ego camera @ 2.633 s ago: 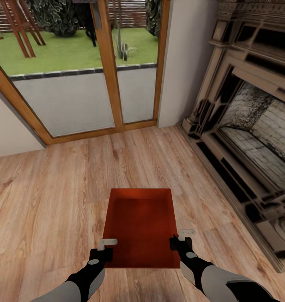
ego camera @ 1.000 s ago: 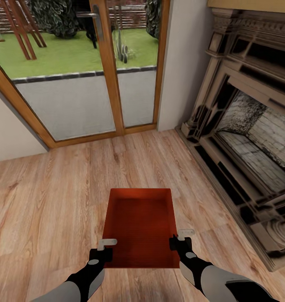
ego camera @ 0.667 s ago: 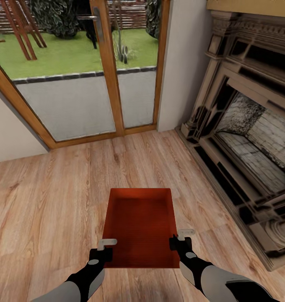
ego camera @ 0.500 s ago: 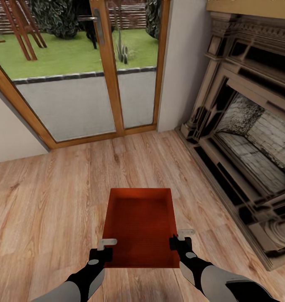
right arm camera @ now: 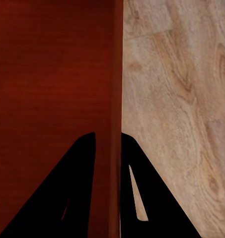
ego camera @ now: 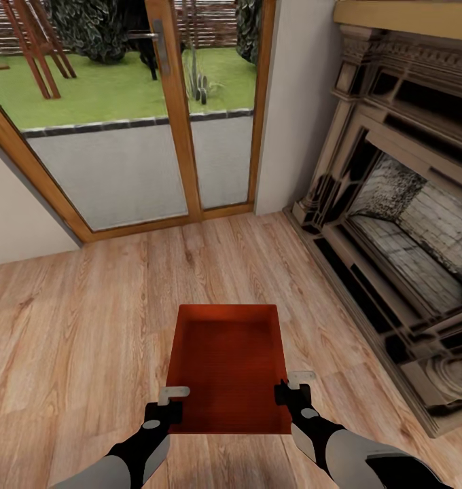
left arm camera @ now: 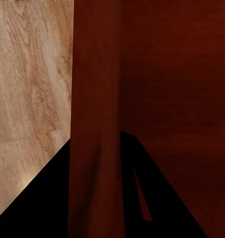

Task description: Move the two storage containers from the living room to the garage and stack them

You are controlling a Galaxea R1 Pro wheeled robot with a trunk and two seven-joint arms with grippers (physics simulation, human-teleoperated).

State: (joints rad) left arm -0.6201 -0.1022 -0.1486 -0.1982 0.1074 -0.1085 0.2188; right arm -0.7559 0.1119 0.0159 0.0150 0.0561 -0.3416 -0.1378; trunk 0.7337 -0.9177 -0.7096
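Head view: my left gripper and right gripper each clamp a side wall of one storage container, carried above the living room planks | carry step | next: steer toward the garage.

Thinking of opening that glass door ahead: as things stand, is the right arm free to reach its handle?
Probably not. The right gripper is shut on the storage container wall, sharing the load with the left gripper. The door handle sits far ahead across open wood floor.
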